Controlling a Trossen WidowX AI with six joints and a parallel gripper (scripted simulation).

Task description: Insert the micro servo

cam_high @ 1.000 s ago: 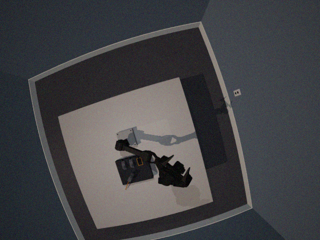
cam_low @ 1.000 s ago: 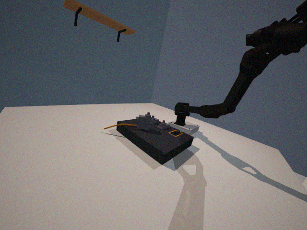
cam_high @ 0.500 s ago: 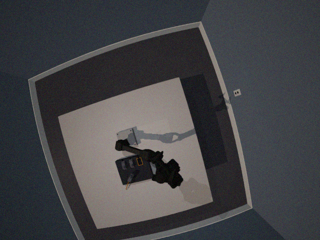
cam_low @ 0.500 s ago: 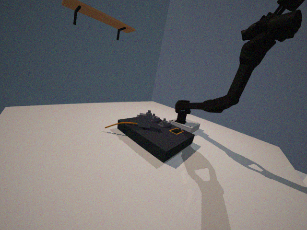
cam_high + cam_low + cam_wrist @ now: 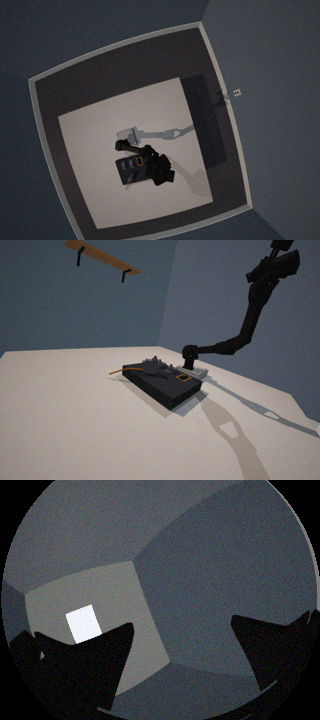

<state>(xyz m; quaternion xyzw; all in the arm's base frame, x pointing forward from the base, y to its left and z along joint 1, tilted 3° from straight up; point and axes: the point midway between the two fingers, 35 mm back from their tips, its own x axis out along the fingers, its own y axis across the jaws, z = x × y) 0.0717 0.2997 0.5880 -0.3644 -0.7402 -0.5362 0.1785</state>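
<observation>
The loose micro servo (image 5: 130, 177) (image 5: 150, 367) lies on the dark deck (image 5: 122, 175) (image 5: 169, 388), away from the pocket. Its orange cable (image 5: 127, 185) (image 5: 126, 368) sticks out past the deck's edge. Its exact tilt is too dim to tell. The marked pocket's orange outline (image 5: 137, 161) (image 5: 180, 378) surrounds an empty dark opening. My gripper (image 5: 185, 625) is open, with nothing between its fingers. It is raised high above the deck and faces the walls and ceiling in the wrist view. Its fingertips are cut off in the exterior view and unclear in the top view.
Two fitted servos (image 5: 124, 164) (image 5: 131, 163) stand in a row beside the pocket. The arm's pale base plate (image 5: 124, 134) (image 5: 202, 373) is just behind the deck. The arm passes above one side of the deck. A wooden shelf (image 5: 103, 256) hangs on the wall.
</observation>
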